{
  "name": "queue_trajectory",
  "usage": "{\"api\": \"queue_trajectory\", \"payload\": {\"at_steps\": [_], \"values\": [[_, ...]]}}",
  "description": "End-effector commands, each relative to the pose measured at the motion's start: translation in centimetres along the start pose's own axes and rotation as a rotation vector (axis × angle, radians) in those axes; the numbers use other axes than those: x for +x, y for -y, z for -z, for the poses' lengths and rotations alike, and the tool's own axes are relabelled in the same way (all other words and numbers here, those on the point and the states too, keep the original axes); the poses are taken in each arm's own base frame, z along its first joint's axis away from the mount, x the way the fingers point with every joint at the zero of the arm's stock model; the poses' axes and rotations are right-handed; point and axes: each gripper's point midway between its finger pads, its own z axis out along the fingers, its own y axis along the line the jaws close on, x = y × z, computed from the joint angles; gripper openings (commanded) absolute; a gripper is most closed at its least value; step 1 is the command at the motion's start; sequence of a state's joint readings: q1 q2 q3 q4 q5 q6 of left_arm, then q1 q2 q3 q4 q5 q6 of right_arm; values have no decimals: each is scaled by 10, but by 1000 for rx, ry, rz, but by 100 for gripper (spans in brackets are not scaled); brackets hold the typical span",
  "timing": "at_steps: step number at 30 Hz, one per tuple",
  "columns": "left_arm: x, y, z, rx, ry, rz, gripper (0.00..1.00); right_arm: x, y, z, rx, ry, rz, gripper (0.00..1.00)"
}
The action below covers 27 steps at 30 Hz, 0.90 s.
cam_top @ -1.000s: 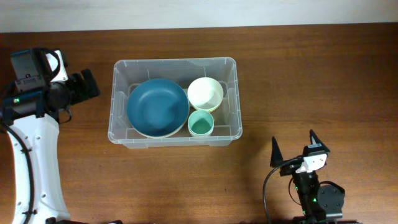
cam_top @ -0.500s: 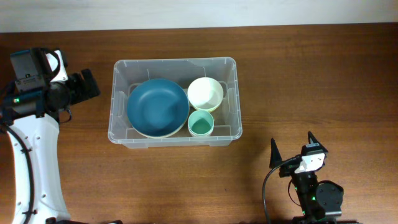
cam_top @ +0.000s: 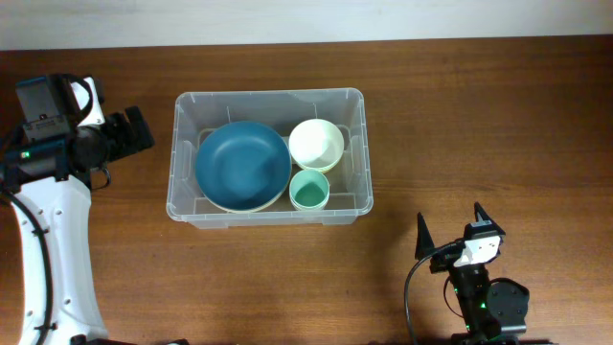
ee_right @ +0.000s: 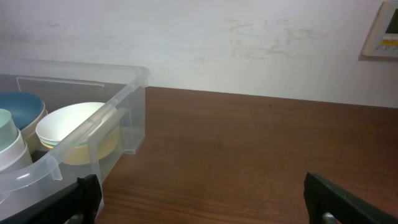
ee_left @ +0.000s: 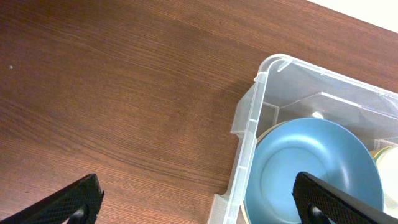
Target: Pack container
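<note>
The container [cam_top: 270,95], a clear plastic bin, stands on the tabletop [cam_top: 479,115] left of centre, its long sides running left to right.

The left pincer [cam_top: 144,134] has its two fingers spread wide with nothing between them. It is just beside the container's left short wall and does not touch it. In the left wrist view the dark fingertips [ee_left: 78,198] sit at the two bottom corners of the frame, with bare wood and one rounded corner of the bin between them.

The right pincer [cam_top: 450,216] is also spread apart and empty. It is near the front edge of the tabletop, to the right of the container and well apart from it. Its wrist camera looks across the wood at the bin's near corner and at a pale wall [ee_right: 249,43] behind.

Inside the container, a blue plate [cam_top: 243,165] fills the left part, with a pale rim showing beneath it. A cream bowl [cam_top: 316,144] sits in the back right part, nested in a yellowish one. A mint-green cup [cam_top: 309,191] stands upright just in front of the bowl, against the front wall and close beside the plate.
</note>
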State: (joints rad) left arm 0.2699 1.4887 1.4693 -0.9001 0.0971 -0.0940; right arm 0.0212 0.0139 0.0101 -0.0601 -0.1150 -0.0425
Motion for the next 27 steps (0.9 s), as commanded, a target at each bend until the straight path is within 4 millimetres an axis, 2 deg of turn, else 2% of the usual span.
{"api": "queue_trajectory", "payload": {"at_steps": [1, 8, 12, 15, 18, 21, 24, 27], "values": [[3, -3, -3, -5, -11, -10, 100, 1, -2, 0, -11, 0, 6, 99], [3, -3, -4, -6, -15, -10, 100, 2, -2, 0, -11, -1, 6, 99], [10, -4, -3, -16, -37, -12, 100, 1, -2, 0, -11, 0, 6, 99], [14, 20, -11, 47, -9, -55, 100, 2, -2, 0, -11, -1, 6, 99], [12, 69, -32, 145, 220, -263, 100, 2, -2, 0, -11, -1, 6, 99], [27, 103, -33, 233, 482, -359, 100, 2, -2, 0, -11, -1, 6, 99], [48, 106, -23, 275, 669, -371, 100, 1, -2, 0, -11, 0, 6, 99], [77, 92, -6, 284, 845, -362, 100, 1, -2, 0, -11, 0, 6, 99]]}}
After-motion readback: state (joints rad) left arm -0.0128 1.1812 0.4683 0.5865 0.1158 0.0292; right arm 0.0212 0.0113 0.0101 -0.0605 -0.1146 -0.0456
